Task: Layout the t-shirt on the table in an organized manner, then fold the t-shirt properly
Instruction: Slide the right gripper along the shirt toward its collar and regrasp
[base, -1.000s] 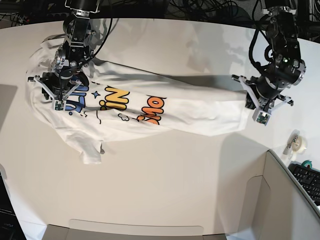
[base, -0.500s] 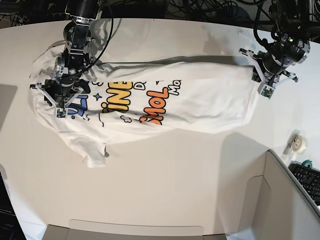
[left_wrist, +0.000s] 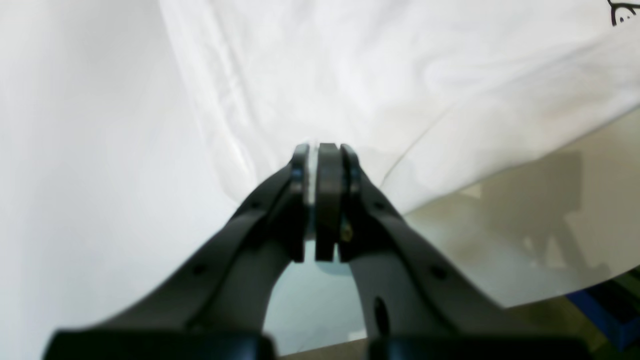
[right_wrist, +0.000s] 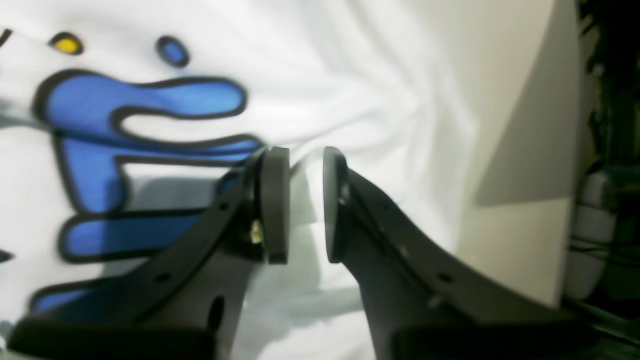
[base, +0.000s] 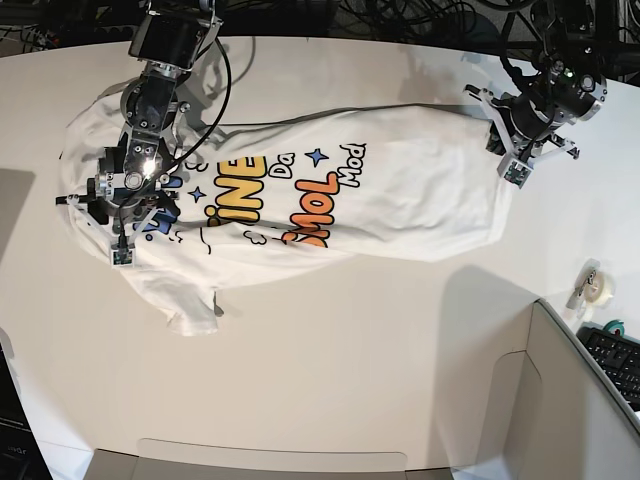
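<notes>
1. T-shirt (base: 330, 200) lies stretched across the table (base: 330, 350), print side up, with creases along its lower edge and one sleeve bunched at the lower left.
2. Left gripper (left_wrist: 322, 165) has its jaws pinched together on a fold of white cloth at the hem end, holding that end taut.
3. Right gripper (right_wrist: 305, 200) sits over the blue lettering with its jaws slightly apart; cloth seems to run between them, but I cannot tell whether they grip it.
4. Judged from this, the laying-out step is in hand, folding not begun.
5. Next move likely calls for lowering and flattening the shirt, then freeing the crumpled sleeve.
</notes>
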